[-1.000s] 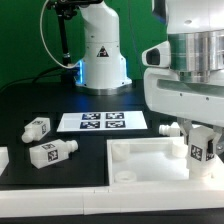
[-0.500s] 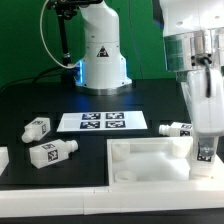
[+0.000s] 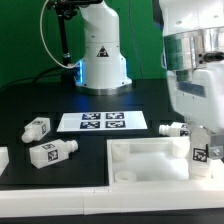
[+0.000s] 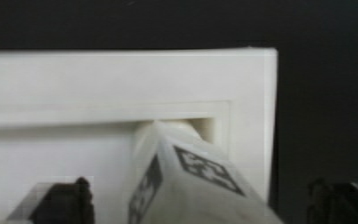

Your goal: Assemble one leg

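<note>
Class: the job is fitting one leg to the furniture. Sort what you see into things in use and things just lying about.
In use:
leg under the gripper, standing in a corner of the white tray-like piece

Lying about:
three spare legs
marker board

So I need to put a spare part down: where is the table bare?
Bare: the black table behind the marker board, toward the robot base. Crowded: two legs on the exterior view's left; gripper over the tray.
</note>
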Motion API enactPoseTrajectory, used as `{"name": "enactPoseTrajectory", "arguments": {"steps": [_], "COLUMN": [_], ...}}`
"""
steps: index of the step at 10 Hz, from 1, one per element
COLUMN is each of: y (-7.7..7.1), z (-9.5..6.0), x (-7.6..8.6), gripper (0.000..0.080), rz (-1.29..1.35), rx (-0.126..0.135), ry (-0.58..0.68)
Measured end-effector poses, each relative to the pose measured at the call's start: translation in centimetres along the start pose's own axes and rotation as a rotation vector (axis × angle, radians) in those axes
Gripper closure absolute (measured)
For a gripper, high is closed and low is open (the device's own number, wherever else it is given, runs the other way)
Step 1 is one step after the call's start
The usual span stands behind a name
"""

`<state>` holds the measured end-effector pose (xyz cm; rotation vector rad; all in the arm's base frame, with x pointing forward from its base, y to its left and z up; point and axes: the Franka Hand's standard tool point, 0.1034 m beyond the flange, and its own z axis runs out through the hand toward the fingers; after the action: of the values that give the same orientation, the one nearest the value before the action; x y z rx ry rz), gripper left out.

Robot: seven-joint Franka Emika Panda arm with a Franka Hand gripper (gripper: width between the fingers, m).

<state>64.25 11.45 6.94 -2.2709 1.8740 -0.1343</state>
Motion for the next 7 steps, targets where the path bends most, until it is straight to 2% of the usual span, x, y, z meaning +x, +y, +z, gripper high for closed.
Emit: {"name": "enactPoseTrajectory", "arguments": {"steps": [1, 5, 6, 7], "y": [0.1, 0.1, 0.2, -0.1], "z": [0.0, 0.0, 0.1, 0.3], "x": [0.0, 0.2, 0.8, 1.4], "gripper": [0.0167, 0.0151, 0.0151, 0.0151], "rz": [-0.127, -0.365, -0.603, -0.61], "rx": [-0.012, -0.014, -0.062, -0.066], "ry": [-0.009, -0.008, -0.036, -0.046]}}
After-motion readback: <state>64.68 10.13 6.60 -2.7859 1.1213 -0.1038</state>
